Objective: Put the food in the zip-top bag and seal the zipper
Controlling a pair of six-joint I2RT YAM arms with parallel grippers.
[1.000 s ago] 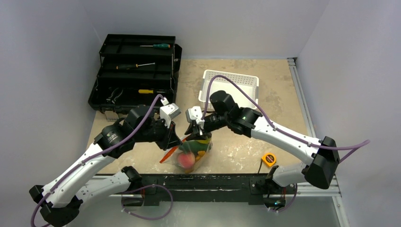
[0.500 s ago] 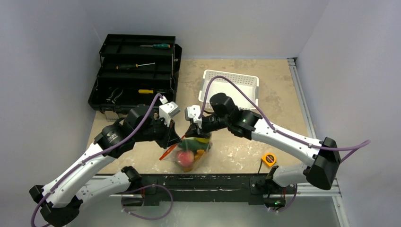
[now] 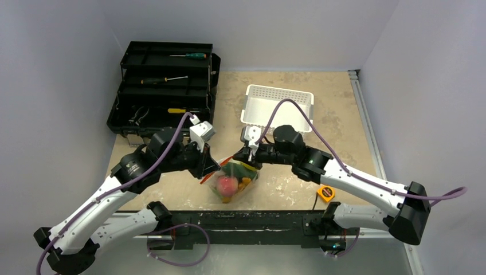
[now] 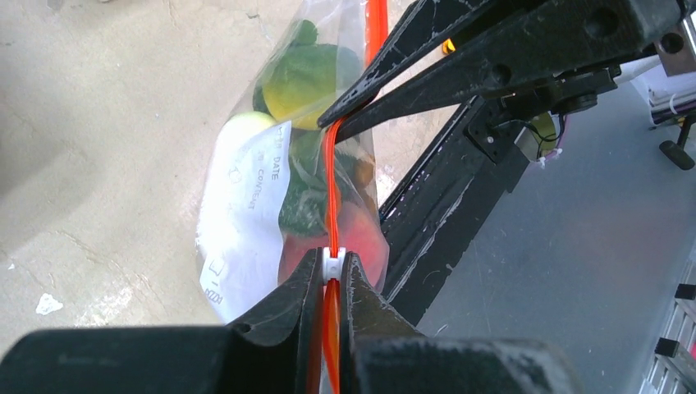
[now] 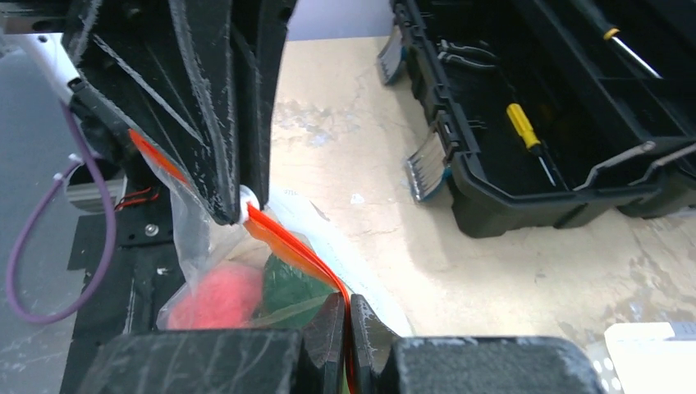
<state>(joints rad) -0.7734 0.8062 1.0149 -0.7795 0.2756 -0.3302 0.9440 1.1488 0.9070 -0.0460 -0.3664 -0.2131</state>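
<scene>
**Sealing the bag: running the slider along the strip**

**Grip state.** The left gripper [image 4: 331, 283] is pressed together on the small white slider [image 4: 332, 264], one finger on each side of it. The right gripper [image 5: 346, 318] is also pressed together, pinching the orange-red zipper [image 4: 330, 180] itself further along the mouth. The two pinch points are near each other, and a short run of strip is stretched straight between them.

**Location of the work.** The bag [image 4: 246, 205] hangs below the strip, label side toward the left wrist camera. The food [image 4: 299, 74] is already inside: a yellow-green piece near the top and a pink peach [image 5: 217, 300] lower down, beside a dark green piece. The bag sits near the front edge of the table [image 3: 338, 114]. Whether its base rests on the surface cannot be told. The toolbox [image 5: 525, 164] and the white basket [image 3: 278, 106] stand well apart and play no part.

**Procedure (judgement).**
1. Loading appears complete; only the closing stroke remains. Which stretch of the strip is already sealed cannot be read from these views.
2. Use the right gripper as a fixed anchor and keep the strip taut.
3. Move the slider strictly along the line of the strip. A sideways or twisting pull is likely to bind it or pull it out of the fingers.
4. The anchor sits in the slider's path; if the stroke must pass that point, regrip beyond it first.
5. Avoid lifting hard, since the loaded bag may drag the strip free.
</scene>
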